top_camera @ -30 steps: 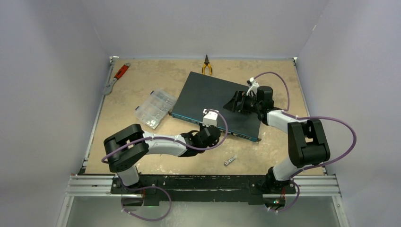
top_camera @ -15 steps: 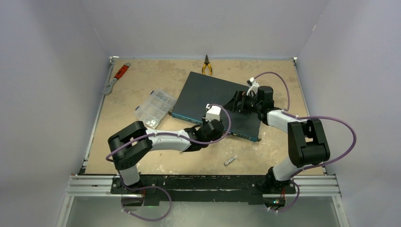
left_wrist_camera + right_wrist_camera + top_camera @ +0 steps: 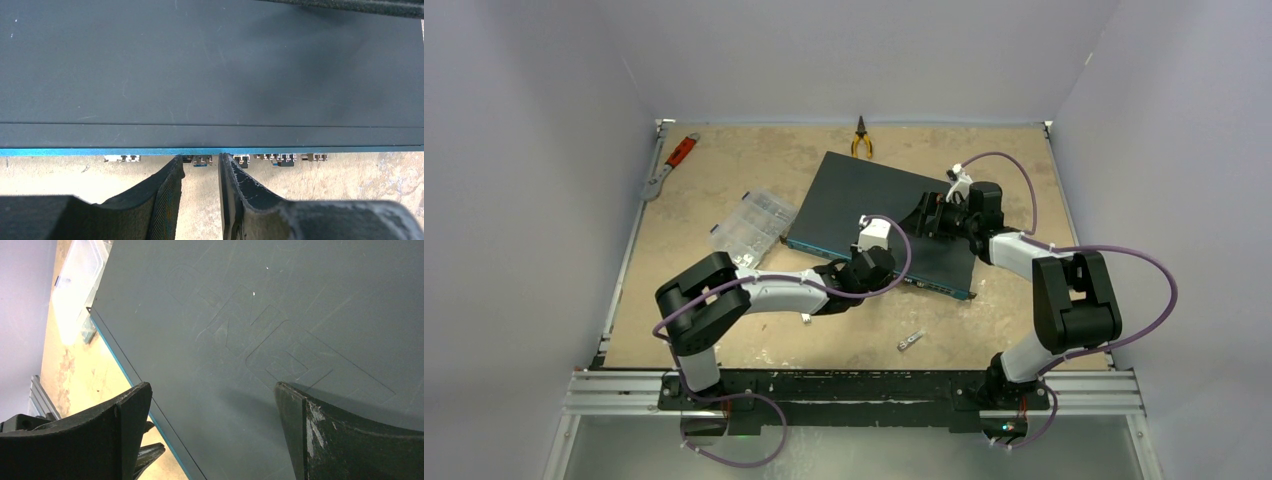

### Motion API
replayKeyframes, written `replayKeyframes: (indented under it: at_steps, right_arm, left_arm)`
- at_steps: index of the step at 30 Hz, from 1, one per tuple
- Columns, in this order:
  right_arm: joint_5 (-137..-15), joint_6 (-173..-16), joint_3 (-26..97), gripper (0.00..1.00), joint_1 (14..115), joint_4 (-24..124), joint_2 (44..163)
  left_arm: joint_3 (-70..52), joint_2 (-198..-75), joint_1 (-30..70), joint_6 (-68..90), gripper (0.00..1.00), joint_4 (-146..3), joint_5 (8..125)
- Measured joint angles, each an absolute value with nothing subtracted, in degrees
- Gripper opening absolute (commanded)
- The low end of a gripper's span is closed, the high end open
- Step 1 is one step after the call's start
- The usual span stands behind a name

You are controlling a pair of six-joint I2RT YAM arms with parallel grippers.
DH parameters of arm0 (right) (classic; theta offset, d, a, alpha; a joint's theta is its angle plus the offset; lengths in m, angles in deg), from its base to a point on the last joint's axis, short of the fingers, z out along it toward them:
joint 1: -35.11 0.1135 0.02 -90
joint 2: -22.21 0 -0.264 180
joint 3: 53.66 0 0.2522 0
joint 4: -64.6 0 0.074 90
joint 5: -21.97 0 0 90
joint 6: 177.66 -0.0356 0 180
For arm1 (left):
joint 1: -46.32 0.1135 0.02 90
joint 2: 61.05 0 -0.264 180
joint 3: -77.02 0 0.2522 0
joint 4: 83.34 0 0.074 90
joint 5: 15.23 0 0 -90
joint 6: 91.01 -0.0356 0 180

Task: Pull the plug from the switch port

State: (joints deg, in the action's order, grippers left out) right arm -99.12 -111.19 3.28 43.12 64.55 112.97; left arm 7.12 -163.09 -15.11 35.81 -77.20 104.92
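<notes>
The left wrist view and the top view show ports of the switch (image 3: 210, 75), which lies mid-table. The left gripper (image 3: 201, 167), its jaws narrowly parted and holding nothing, flanks a bluish insert (image 3: 201, 161) at its 12 o'clock. The right gripper (image 3: 210, 387) gapes wide and empty over the switch's top, toward its 3 o'clock end.

I can read no text, label or number anywhere. On the switch (image 3: 350, 290) top, my right wrist view shows faint pressed outlines (image 3: 280, 347), perhaps letters, too faint to make out. Its port face carries no legible marks.
</notes>
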Motion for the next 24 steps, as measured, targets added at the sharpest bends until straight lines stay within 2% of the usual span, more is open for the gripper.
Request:
replayKeyframes:
  at_steps: [3,6,9,16,24]
  right_arm:
    - [-99.1,-111.2,3.3,0.98,43.1,64.6,113.0]
    - [-99.1,-111.2,3.3,0.98,43.1,64.6,113.0]
    - [-99.1,-111.2,3.3,0.98,43.1,64.6,113.0]
    - [-99.2,-111.2,3.3,0.98,43.1,64.6,113.0]
    - [-99.2,-111.2,3.3,0.98,43.1,64.6,113.0]
  left_arm:
    - [7.1,-163.1,-15.2,35.7,0.34,-77.2,104.8]
    - [7.1,-163.2,-15.2,35.4,0.28,-77.2,104.7]
    - [7.1,-163.7,-15.2,35.2,0.27,-77.3,104.8]
    - [7.1,-166.0,-15.4,35.2,0.32,-77.5,104.7]
    - [6.2,-166.6,-15.7,34.8,0.31,-77.0,104.7]
